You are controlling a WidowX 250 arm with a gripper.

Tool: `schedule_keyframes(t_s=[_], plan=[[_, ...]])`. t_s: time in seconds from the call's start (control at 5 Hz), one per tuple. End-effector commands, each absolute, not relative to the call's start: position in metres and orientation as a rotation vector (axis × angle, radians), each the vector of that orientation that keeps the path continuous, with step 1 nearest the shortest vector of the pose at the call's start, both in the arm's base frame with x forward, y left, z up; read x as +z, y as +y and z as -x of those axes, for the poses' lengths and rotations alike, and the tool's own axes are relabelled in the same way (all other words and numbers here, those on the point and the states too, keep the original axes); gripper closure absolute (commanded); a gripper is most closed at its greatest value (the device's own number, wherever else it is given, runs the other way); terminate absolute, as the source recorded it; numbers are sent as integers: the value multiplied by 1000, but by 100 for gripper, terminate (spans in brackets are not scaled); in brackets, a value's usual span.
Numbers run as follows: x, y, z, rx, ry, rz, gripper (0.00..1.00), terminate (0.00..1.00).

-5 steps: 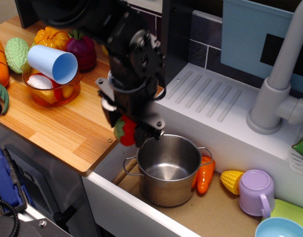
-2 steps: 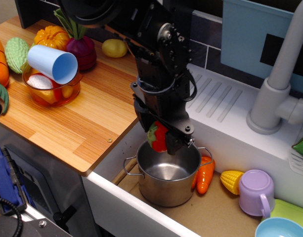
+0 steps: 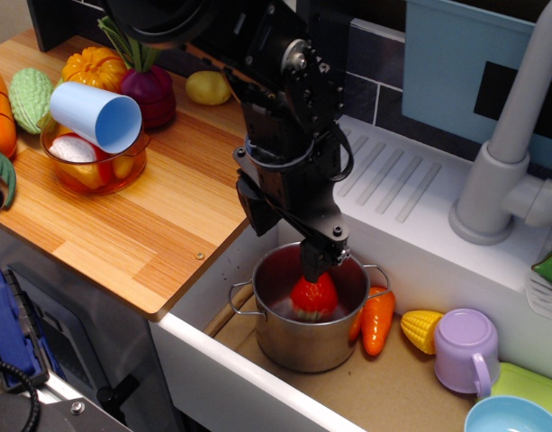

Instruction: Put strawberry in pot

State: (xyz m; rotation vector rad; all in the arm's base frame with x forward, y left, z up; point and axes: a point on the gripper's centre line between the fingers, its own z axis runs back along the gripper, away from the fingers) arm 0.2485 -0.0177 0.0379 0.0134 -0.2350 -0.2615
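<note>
No legible writing in view.
Nothing on the shiny steel pot (image 3: 304, 337), the light wooden counter board (image 3: 122, 229), the lilac plastic cup (image 3: 465, 349) or the black robot arm (image 3: 285, 126) carries a readable letter, number, brand or sign.

Sink floor (image 3: 411, 382): pot (image 3: 303, 337); carrot (image 3: 377, 320); corn (image 3: 422, 329).
</note>
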Motion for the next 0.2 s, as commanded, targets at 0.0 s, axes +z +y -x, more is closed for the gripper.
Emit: schedule_keyframes(t_s=[0.0], plan=[[46,-17,-253,-259,-270,-16,0,100]])
